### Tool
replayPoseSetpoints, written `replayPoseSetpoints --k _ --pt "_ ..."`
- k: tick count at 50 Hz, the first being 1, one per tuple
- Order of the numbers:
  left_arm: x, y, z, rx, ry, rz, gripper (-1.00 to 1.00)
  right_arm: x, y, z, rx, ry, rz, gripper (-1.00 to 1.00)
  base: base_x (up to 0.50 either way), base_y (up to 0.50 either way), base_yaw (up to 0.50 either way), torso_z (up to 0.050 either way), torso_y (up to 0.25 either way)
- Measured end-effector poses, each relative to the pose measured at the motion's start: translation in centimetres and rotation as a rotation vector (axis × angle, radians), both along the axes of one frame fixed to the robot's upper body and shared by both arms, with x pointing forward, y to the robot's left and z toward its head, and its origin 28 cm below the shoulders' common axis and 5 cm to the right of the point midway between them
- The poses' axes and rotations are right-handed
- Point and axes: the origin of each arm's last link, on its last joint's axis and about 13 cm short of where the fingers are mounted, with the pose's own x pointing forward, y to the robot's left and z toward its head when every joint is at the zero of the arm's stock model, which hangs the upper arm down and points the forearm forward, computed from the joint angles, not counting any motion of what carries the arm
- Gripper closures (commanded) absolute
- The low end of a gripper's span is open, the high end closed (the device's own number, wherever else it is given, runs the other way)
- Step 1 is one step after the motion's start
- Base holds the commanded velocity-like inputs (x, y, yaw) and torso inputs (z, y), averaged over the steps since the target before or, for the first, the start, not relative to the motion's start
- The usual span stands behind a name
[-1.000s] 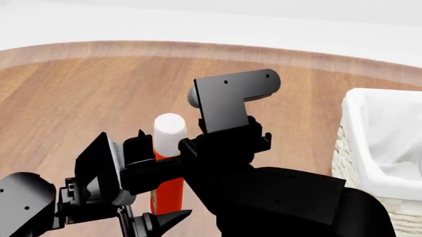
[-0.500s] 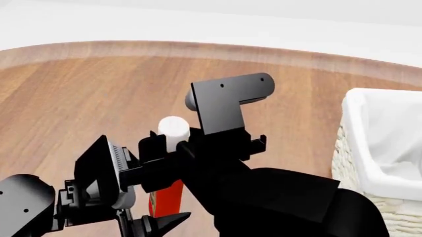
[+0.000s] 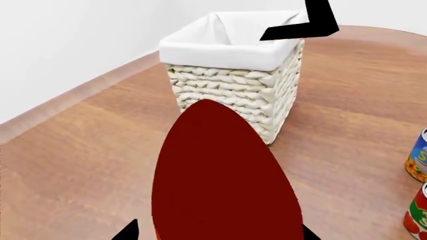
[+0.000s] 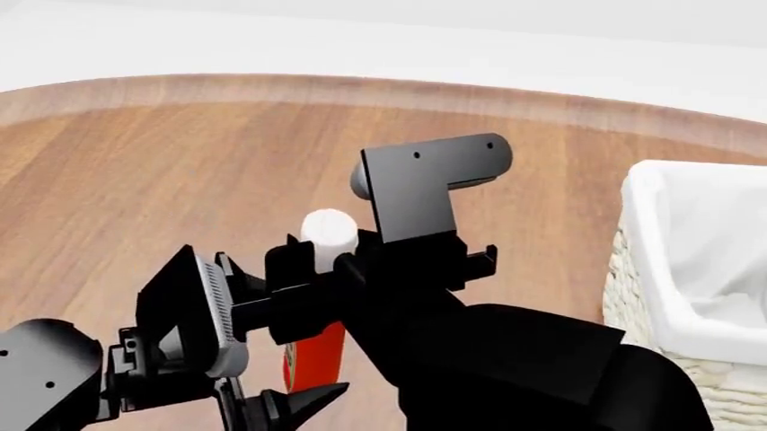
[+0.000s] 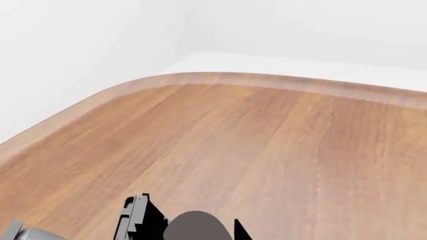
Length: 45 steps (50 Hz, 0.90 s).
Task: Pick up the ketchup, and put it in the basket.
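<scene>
The ketchup [image 4: 319,355], a red bottle with a white cap, is held roughly upright in the air above the table's front, left of the basket [image 4: 641,242]. My right gripper [image 4: 323,265] reaches across from the right and is shut on the ketchup's neck just under the cap. In the right wrist view the cap [image 5: 193,227] shows as a grey oval between the right gripper [image 5: 193,232] tips. My left gripper [image 4: 266,355] is open around the lower body. The ketchup [image 3: 223,185] fills the left wrist view between the spread left gripper [image 3: 220,235] tips, with the basket [image 3: 233,90] behind it.
Two cans [image 3: 419,162] [image 3: 417,215] stand at the edge of the left wrist view, to the side of the basket. The wooden table's curved far edge [image 4: 359,90] meets a white wall. A black part of the right arm [image 3: 300,25] hangs over the basket.
My right gripper, already around the ketchup's neck, came slightly down and shut on it, and the bottle has shifted slightly right towards the basket. The left gripper has stayed in place.
</scene>
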Motion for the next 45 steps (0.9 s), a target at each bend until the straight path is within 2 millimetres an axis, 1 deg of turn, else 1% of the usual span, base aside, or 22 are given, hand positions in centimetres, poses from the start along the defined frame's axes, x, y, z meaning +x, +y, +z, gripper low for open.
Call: replayPoseSetpoints --k 6,11,23,28,30,38,45 --pt "0.0 0.1 -0.1 -0.002 0.001 0.003 -1.00 0.3 -0.4 0.0 0.002 -0.003 -0.023 1.00 0.00 0.00 0.00 0.000 0.000" --pt "-0.1 0.3 -0.3 0.003 0.001 0.008 -1.00 0.6 -1.0 0.0 0.000 -0.008 -0.057 1.00 0.00 0.00 0.00 0.000 0.000" --pt "-0.2 0.8 -0.7 -0.009 -0.006 0.044 -1.00 1.6 -3.5 0.2 0.012 -0.026 -0.164 1.00 0.00 0.00 0.00 0.000 0.000" --pt "-0.3 1.0 -1.2 -0.008 -0.020 0.074 -1.00 1.9 -4.7 0.3 0.006 -0.036 -0.216 1.00 0.00 0.00 0.00 0.000 0.000" --pt "-0.3 1.0 -1.5 -0.017 -0.030 0.098 -1.00 2.0 -5.2 0.4 0.004 -0.039 -0.236 1.00 0.00 0.00 0.00 0.000 0.000" --pt "-0.3 1.7 -2.3 -0.078 -0.109 0.292 -1.00 2.4 -6.8 0.8 -0.034 -0.063 -0.303 1.00 0.00 0.00 0.00 0.000 0.001" --pt "-1.2 2.3 -3.2 -0.085 -0.178 0.475 -1.00 2.9 -8.0 1.7 -0.078 -0.096 -0.352 1.00 0.00 0.00 0.00 0.000 0.000"
